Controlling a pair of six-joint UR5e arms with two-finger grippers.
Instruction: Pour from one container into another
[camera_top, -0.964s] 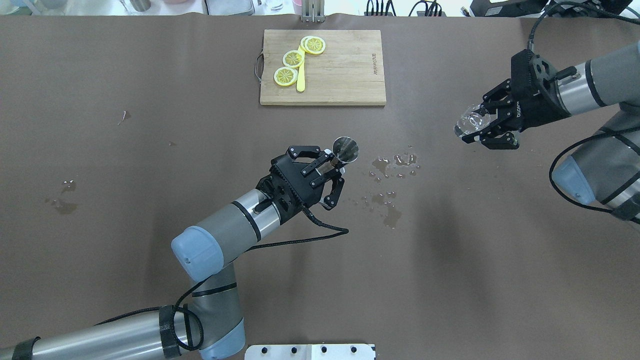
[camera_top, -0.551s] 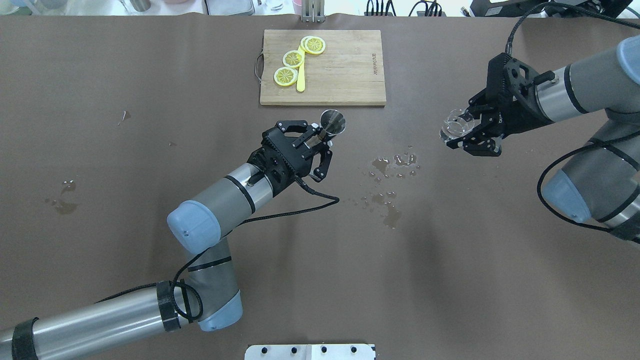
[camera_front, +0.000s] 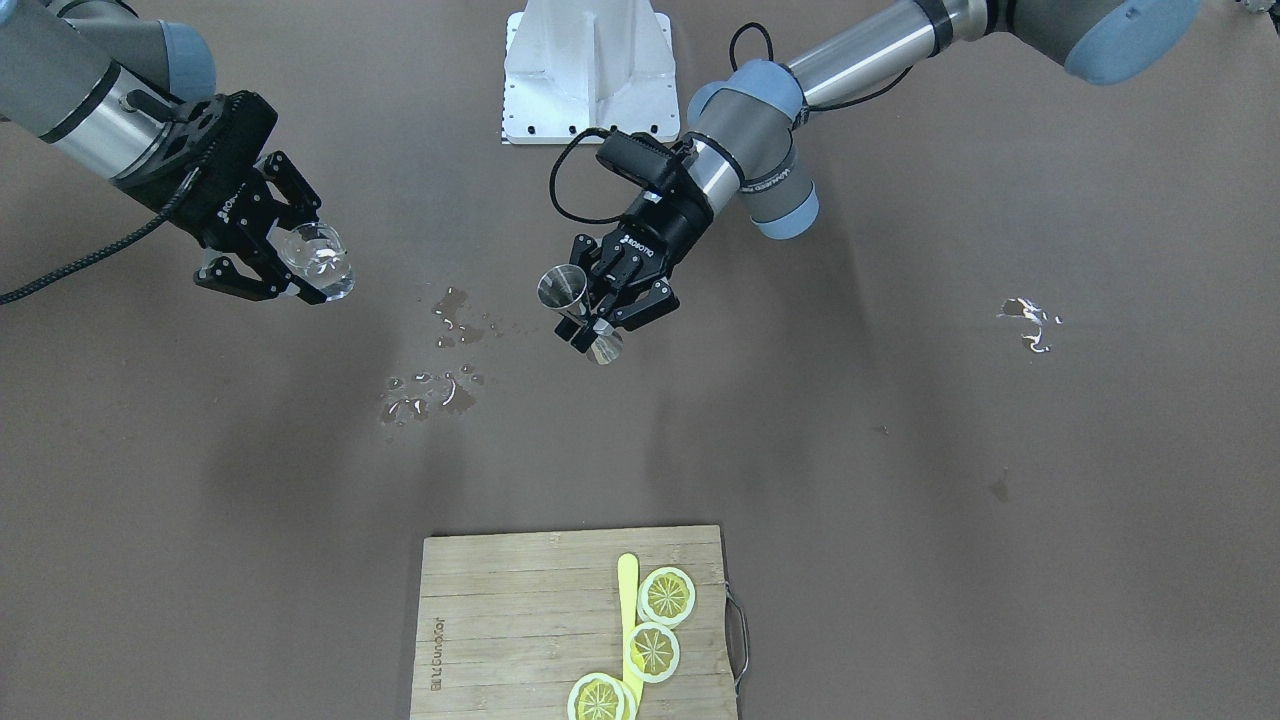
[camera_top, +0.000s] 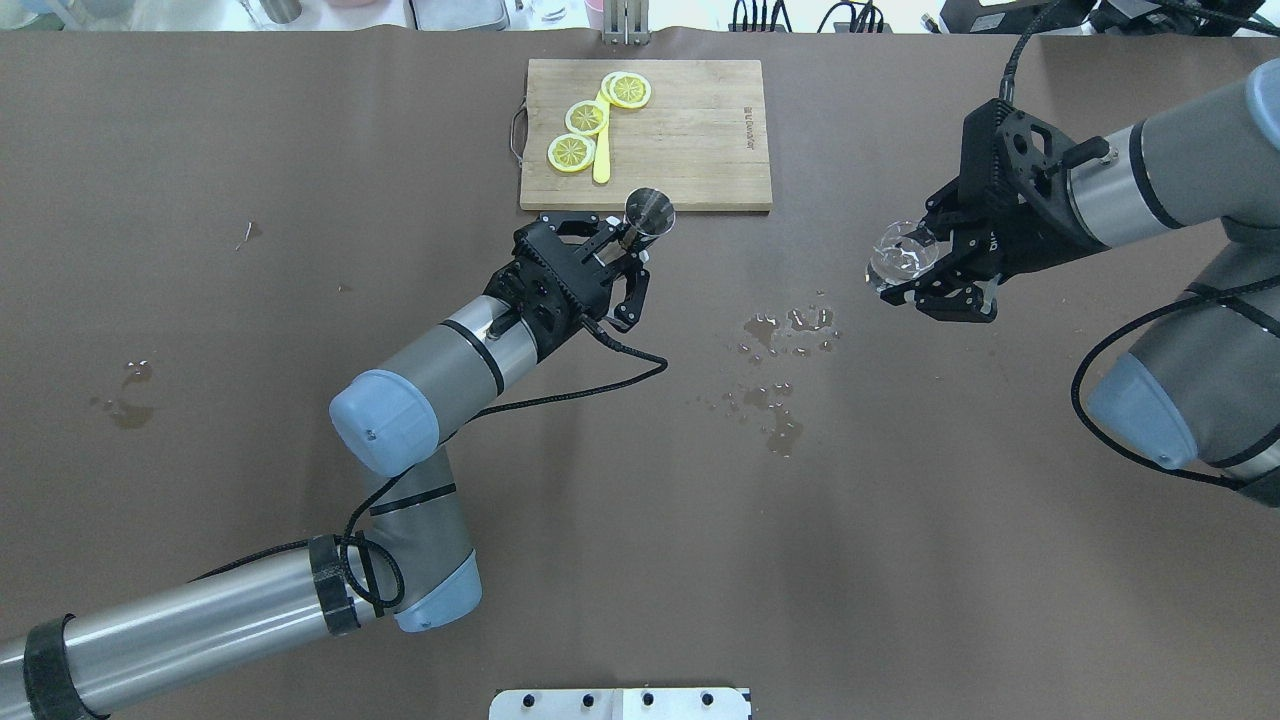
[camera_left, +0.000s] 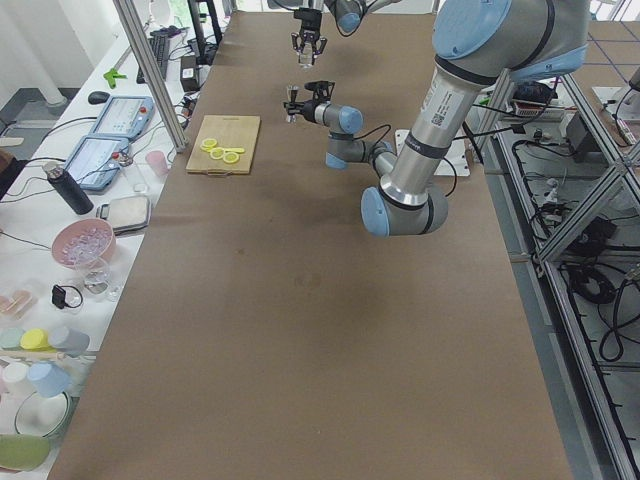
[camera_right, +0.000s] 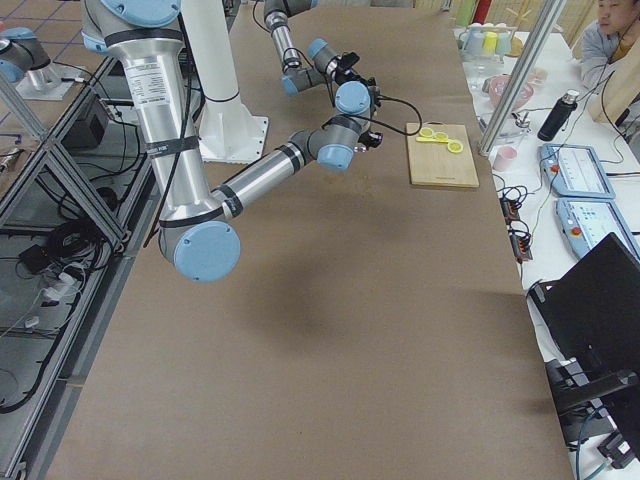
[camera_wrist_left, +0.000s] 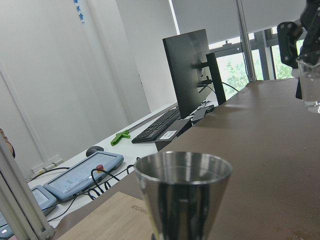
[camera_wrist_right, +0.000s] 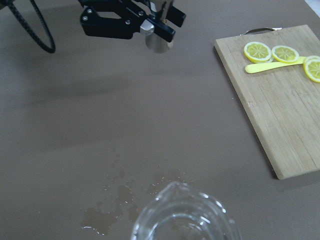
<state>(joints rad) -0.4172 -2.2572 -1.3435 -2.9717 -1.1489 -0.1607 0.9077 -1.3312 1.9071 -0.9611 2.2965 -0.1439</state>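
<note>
In the overhead view, the left arm comes from the lower left of the frame over the brown surface (camera_top: 300, 200). Its end effector (camera_top: 628, 247) is closed on the narrow waist of a shiny steel double-cone measuring cup (camera_top: 650, 210). The cup is held in the air, open mouth up, just below the lower edge of a wooden cutting board (camera_top: 690, 150) at top centre. On the board lie yellow lemon slices (camera_top: 571, 152) and a yellow plastic knife (camera_top: 601, 150). Right of centre, small water puddles (camera_top: 775, 335) shine on the surface. At the right side, the right end effector (camera_top: 912, 268) grips a clear glass cup (camera_top: 895, 252) above the surface, well apart from the steel cup.
</note>
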